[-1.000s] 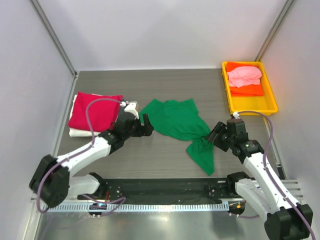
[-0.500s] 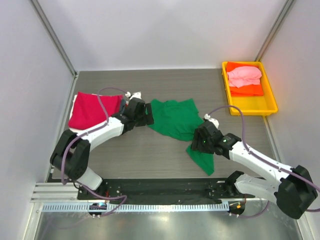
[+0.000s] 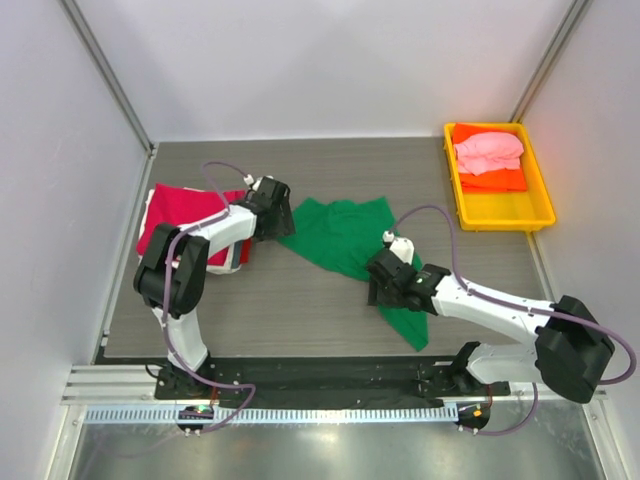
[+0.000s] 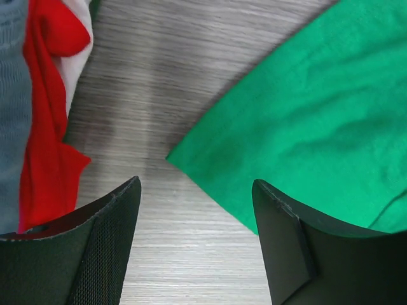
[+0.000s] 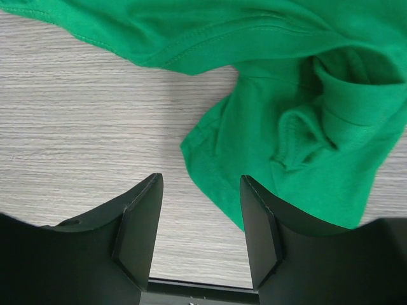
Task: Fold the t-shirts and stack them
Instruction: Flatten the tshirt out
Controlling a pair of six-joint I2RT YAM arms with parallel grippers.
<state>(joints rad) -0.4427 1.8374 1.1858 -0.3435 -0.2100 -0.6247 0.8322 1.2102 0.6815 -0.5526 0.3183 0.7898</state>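
My left gripper (image 4: 197,184) hangs open at the green t-shirt's (image 3: 345,235) left corner. My right gripper (image 5: 200,181) hangs open over its near edge.

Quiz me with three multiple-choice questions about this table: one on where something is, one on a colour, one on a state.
1. Where is the yellow tray? A far right corner; B near left corner; C centre.
2. What colour is the loose shirt mid-table? A blue; B green; C black.
3. The left gripper is: A shut on cloth; B out of sight; C open.
Answers: A, it sits by the far right wall; B, the cloth is bright green; C, its fingers stand apart.
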